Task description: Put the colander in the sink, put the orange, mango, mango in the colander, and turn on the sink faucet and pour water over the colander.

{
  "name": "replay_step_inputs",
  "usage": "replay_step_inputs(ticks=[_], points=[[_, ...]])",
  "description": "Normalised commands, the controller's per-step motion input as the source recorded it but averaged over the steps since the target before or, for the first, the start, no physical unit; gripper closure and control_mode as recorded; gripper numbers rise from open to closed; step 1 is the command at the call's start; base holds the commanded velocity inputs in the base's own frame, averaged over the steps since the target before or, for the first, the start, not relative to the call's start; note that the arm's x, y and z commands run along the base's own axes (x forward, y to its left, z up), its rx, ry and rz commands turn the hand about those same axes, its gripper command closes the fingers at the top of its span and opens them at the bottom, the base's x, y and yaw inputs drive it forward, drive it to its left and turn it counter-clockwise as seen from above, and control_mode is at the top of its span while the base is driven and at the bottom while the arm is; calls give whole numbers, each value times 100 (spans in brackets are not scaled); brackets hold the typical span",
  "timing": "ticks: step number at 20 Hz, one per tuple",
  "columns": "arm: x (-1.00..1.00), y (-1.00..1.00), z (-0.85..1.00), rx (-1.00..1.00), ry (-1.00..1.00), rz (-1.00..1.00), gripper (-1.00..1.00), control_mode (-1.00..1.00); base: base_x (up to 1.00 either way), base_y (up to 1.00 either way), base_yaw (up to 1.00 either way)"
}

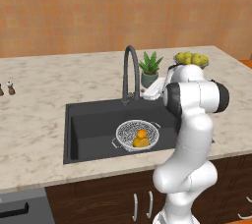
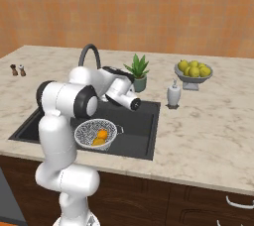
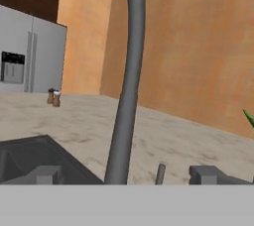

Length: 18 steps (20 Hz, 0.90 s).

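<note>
My fingers (image 3: pixel 126 174) gape wide and empty just to the right of the tall dark grey gooseneck faucet (image 1: pixel 130 73) at the black sink's (image 1: pixel 88 129) back edge, a spiky green potted plant (image 1: pixel 150 69) just beside, while the speckled mesh colander (image 1: pixel 138 134) holding orange fruit (image 1: pixel 141 133) sits in the basin.

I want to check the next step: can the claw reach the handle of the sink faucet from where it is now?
Probably yes. The claw is open, with the sink faucet neck rising right before it. A small upright lever stands beside the neck's base, and nothing lies between. The colander sits lower, in the sink.
</note>
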Motion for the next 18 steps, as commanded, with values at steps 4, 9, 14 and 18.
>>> replay_step_inputs(ticks=[4, 9, 14, 18], points=[[28, 8, -10, 4, 0, 0, -100, -100, 0, 0, 0], [31, 11, -10, 2, 0, 0, -100, -100, 0, 0, 0], [40, 2, -19, 3, 1, 0, -100, -100, 0, 0, 0], [51, 0, -32, 2, 2, 0, -100, -100, 0, 0, 0]])
